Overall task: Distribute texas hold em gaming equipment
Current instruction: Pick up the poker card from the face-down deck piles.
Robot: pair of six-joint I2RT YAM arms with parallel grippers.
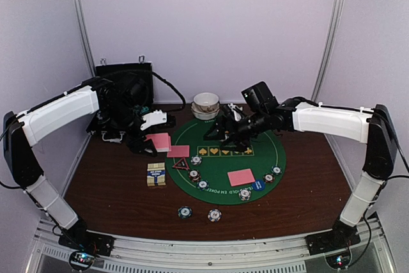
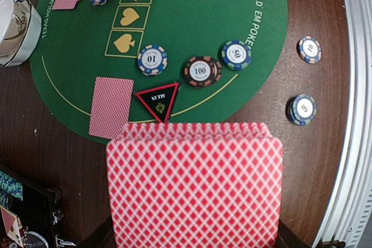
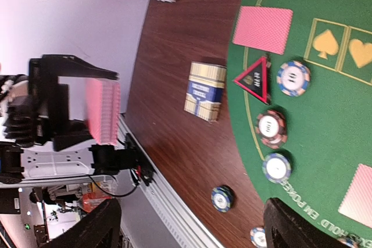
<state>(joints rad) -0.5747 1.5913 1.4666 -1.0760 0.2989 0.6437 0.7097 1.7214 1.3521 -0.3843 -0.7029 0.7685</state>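
A dark wooden surface [image 1: 108,190] carries a round green poker mat [image 1: 223,158], walled in by pale panels [image 1: 211,23]. The left arm bends inward at the mat's left edge; its pincer [image 1: 148,142] is clamped on a stack of pink-backed cards [image 2: 195,184]. The right arm stretches across the mat's far side, its pincer [image 3: 197,225] spread wide with nothing in it. Three single cards [image 2: 111,107] lie face down on the mat, and one red-rimmed triangle marker [image 2: 158,100]. The top view shows eight chips: six on the mat [image 1: 202,185] and two on the wood [image 1: 185,212]. One card box [image 1: 156,174], stacked bowls [image 1: 206,103] and a black case [image 1: 124,84] stand around the mat.
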